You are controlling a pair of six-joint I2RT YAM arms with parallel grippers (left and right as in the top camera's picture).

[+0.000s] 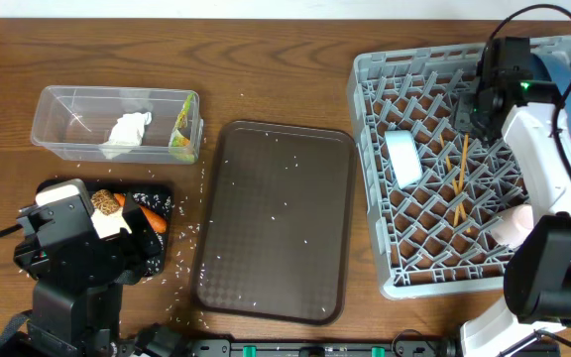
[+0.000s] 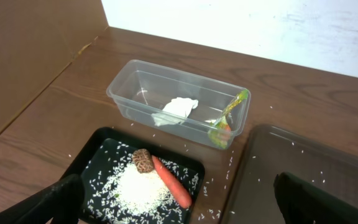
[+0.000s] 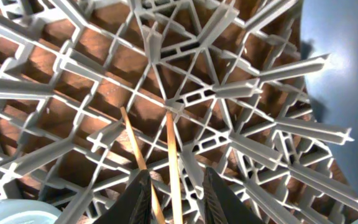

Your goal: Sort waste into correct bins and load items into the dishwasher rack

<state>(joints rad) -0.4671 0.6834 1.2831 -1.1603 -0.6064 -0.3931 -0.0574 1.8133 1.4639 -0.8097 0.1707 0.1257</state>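
The grey dishwasher rack [image 1: 434, 268] fills the right side. In it lie the wooden chopsticks [image 1: 461, 183], a white bowl [image 1: 402, 159], a pale-pink cup [image 1: 516, 226] and, at the far corner, the dark-blue dish [image 1: 555, 71]. My right gripper [image 1: 469, 117] hangs over the chopsticks' far end. In the right wrist view its fingers stand slightly apart, and both chopsticks lie in the rack below them. My left gripper [image 2: 179, 202] hangs wide open over the black tray [image 2: 98, 146], which holds a carrot [image 2: 171, 182], a brown lump [image 2: 143, 159] and rice [image 2: 138, 186].
The clear tub [image 1: 67, 104] at the back left holds the white napkin [image 1: 129, 129] and the yellow-green wrapper [image 1: 180, 137]. A brown serving tray [image 1: 276, 223] lies in the middle, sprinkled with rice grains. More grains lie on the table around the black tray.
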